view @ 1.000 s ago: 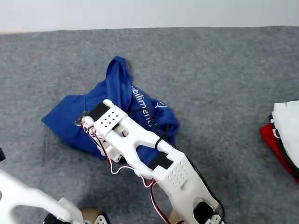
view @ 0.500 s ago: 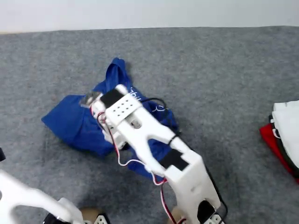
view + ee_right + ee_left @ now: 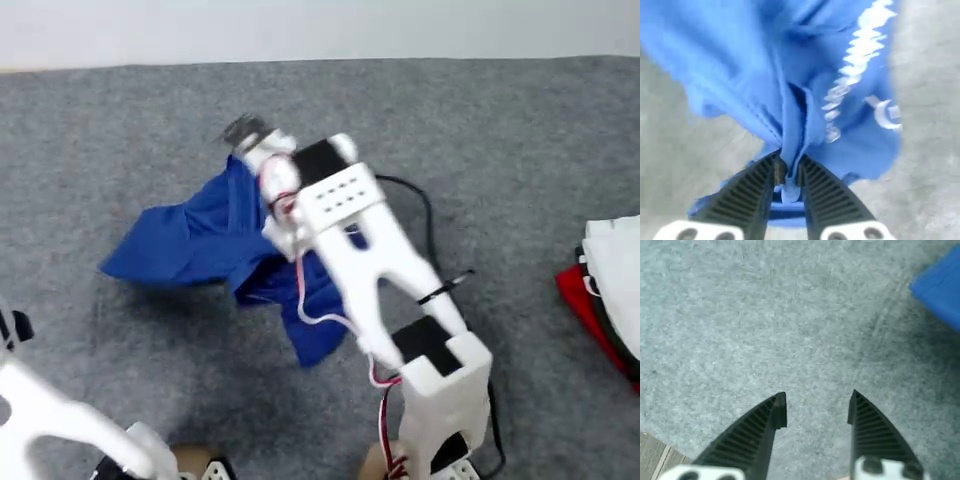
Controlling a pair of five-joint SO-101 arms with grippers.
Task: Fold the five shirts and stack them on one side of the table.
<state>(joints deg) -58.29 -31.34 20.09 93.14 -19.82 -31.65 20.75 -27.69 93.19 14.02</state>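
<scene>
We note right end effector (image 3: 788,172) pinching thin bunched fold of blue shirt (image 3: 190,240), shirt partly raised over desk (image 3: 480,150). Left end effector (image 3: 817,407) wide, empty. Risk, in our judgement: fabric slips out, shirt drops crumpled.

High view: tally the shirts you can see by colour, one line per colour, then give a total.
blue shirt: 1
white shirt: 1
dark shirt: 1
red shirt: 1
Total: 4 in sight. The white, dark and red ones are stacked at the picture's right edge, which cuts them off, so more may be hidden.
</scene>
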